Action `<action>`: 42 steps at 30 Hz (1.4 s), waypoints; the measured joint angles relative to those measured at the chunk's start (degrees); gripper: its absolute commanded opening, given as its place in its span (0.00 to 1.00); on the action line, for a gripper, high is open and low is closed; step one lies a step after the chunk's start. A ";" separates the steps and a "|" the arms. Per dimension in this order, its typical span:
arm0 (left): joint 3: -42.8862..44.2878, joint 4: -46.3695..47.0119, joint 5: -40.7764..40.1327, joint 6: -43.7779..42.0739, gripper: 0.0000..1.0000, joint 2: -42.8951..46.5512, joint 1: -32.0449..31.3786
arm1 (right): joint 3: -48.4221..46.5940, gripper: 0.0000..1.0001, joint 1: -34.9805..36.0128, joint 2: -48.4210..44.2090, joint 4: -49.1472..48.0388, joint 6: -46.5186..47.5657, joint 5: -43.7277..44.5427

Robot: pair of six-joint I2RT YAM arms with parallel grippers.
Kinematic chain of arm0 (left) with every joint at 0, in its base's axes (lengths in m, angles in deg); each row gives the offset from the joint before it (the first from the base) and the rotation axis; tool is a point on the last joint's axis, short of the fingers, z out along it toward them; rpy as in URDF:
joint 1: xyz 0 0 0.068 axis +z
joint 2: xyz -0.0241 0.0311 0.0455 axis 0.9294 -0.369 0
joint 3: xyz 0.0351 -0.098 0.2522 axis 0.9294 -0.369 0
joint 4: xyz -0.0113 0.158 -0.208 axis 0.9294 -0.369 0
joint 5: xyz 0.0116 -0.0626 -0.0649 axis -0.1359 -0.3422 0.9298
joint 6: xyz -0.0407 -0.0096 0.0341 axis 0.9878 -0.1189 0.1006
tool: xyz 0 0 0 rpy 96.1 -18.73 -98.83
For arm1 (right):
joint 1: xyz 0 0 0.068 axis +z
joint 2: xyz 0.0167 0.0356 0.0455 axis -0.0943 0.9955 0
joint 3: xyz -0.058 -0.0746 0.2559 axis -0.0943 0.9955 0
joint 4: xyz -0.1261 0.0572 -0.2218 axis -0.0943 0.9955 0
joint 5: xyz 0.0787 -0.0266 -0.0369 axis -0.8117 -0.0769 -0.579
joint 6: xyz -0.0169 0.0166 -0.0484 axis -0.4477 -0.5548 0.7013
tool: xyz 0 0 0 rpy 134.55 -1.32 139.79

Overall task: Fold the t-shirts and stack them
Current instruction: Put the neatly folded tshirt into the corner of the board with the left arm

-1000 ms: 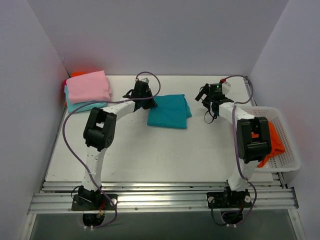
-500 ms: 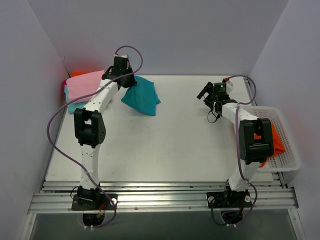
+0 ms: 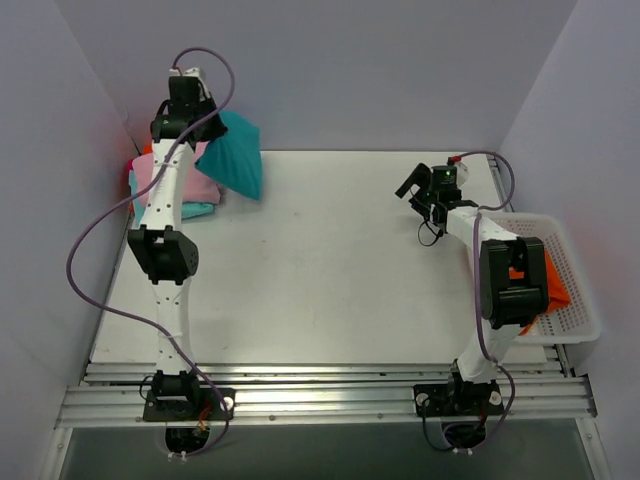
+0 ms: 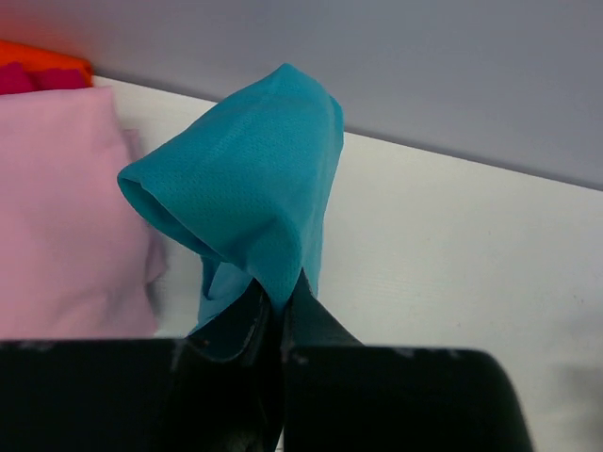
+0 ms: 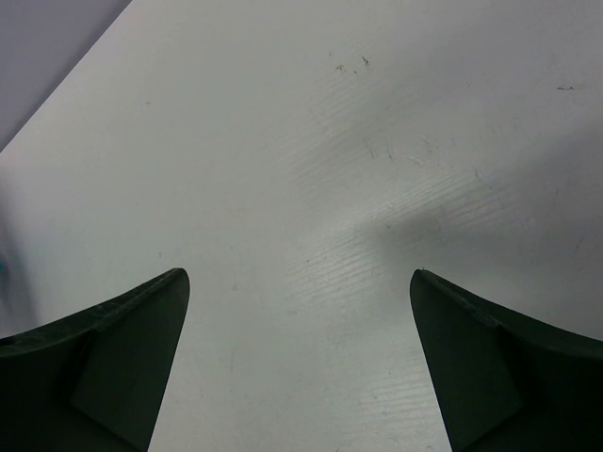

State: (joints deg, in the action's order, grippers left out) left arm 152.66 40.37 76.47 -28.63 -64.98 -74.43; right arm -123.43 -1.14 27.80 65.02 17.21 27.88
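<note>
My left gripper (image 3: 205, 128) is shut on the folded deep teal t-shirt (image 3: 235, 152) and holds it in the air at the back left; in the left wrist view the teal t-shirt (image 4: 250, 198) hangs from my closed gripper (image 4: 280, 292). Just left of it lies a stack: a folded pink t-shirt (image 3: 150, 180) on a pale aqua one (image 3: 190, 211), with a sliver of orange cloth (image 4: 38, 58) behind. My right gripper (image 3: 412, 188) is open and empty over bare table at the back right (image 5: 300, 282). Another bright orange t-shirt (image 3: 553, 282) lies in the basket.
A white plastic mesh basket (image 3: 580, 300) stands at the right edge of the table. Pale walls close in the table on the left, back and right. A purple cable loops off the left arm (image 3: 100, 240).
My left gripper has lifted the teal t-shirt off the middle of the table and carried it left and back, up beside the pink stack. The right gripper has barely moved.
</note>
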 measured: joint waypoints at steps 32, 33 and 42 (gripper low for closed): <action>-27.28 2.58 -11.15 5.22 0.94 8.44 23.32 | -2.25 1.00 -0.20 7.98 -1.49 0.07 -4.94; -30.18 3.61 -11.78 5.49 0.94 11.15 23.21 | -2.27 1.00 -0.07 7.98 -1.55 0.15 -4.92; -47.50 17.11 -19.65 5.62 0.94 41.29 9.46 | -2.38 1.00 7.56 3.52 -1.77 6.32 -2.47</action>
State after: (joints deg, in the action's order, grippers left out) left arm 105.17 57.48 56.82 -23.01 -23.69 -64.97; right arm -125.81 6.42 31.32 63.25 23.52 25.41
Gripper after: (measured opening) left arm 0.940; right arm 0.997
